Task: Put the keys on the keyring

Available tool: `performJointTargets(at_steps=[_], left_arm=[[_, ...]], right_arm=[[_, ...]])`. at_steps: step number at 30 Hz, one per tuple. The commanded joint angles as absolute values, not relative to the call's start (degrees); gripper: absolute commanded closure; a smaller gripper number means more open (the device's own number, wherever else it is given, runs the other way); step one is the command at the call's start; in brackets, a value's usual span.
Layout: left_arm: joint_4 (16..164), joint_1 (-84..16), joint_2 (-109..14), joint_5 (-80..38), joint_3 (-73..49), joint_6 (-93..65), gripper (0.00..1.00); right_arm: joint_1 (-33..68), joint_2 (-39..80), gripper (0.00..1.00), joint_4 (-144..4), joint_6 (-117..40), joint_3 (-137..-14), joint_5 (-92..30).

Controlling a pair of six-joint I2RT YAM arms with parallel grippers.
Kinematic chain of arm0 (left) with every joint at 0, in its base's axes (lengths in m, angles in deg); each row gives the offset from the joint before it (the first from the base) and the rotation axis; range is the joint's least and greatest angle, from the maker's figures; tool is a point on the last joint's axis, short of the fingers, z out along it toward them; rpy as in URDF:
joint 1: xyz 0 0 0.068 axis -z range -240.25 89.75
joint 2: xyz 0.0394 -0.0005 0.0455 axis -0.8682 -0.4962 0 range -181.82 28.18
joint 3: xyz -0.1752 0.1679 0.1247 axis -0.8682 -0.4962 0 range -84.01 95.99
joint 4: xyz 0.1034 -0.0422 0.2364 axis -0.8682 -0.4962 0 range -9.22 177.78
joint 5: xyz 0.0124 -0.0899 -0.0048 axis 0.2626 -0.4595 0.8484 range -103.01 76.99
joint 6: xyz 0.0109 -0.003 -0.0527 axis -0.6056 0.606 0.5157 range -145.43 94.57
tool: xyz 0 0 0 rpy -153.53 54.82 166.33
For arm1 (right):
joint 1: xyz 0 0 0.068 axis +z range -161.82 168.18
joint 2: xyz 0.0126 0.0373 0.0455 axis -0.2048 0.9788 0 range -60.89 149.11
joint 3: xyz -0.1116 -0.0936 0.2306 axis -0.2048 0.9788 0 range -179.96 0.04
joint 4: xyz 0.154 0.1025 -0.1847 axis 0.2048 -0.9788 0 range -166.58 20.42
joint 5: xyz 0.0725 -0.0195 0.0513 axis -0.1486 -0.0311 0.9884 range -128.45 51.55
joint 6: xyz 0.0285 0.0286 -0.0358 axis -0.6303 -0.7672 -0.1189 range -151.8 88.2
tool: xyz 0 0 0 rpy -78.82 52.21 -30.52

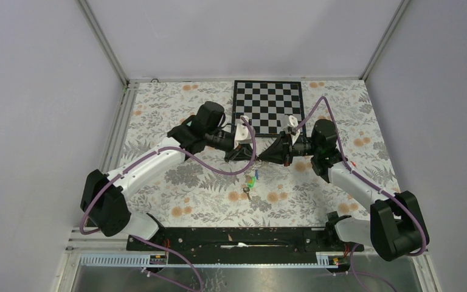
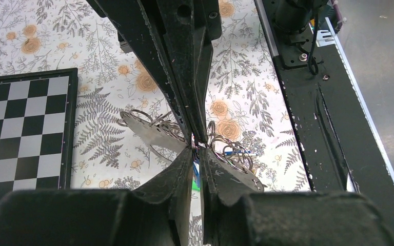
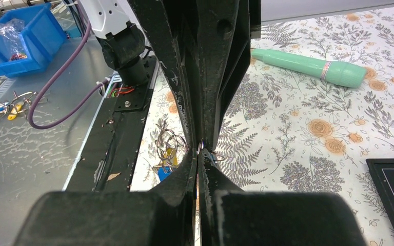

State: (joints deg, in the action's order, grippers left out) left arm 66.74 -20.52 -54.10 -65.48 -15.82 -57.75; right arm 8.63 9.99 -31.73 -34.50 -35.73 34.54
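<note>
My left gripper (image 1: 254, 157) and right gripper (image 1: 262, 156) meet tip to tip above the middle of the flowered table. Both are shut. A thin silvery keyring (image 3: 200, 147) is pinched where the tips meet; it also shows in the left wrist view (image 2: 197, 149). From the keyring hang a green key (image 1: 252, 181) and a blue key (image 1: 256, 174). A yellow key (image 3: 170, 154) and another blue key (image 3: 164, 172) hang among loose wire rings (image 2: 232, 146). Which tips grip the ring most firmly is hidden.
A chessboard (image 1: 267, 106) lies at the back of the table. A long mint-green piece (image 3: 308, 66) lies on the cloth. A blue bin (image 3: 20, 38) and spare keys (image 3: 0, 109) sit off the table. The black base rail (image 1: 237, 237) runs along the near edge.
</note>
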Motion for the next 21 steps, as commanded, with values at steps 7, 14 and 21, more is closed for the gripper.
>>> performJointTargets(at_steps=[7,14,21], left_arm=[[73.30,-20.57,-53.26,-62.64,-17.30,-55.57,1.00],[73.47,-21.40,-50.99,-60.10,-17.77,-53.54,1.00],[70.01,-20.56,-50.46,-56.12,-16.49,-55.15,1.00]], right_arm=[[8.57,8.82,1.00,-28.47,-34.55,-35.88,36.08],[8.55,8.07,0.99,-43.80,-20.11,-37.92,33.53],[8.54,7.76,0.88,-47.50,-17.17,-38.62,31.86]])
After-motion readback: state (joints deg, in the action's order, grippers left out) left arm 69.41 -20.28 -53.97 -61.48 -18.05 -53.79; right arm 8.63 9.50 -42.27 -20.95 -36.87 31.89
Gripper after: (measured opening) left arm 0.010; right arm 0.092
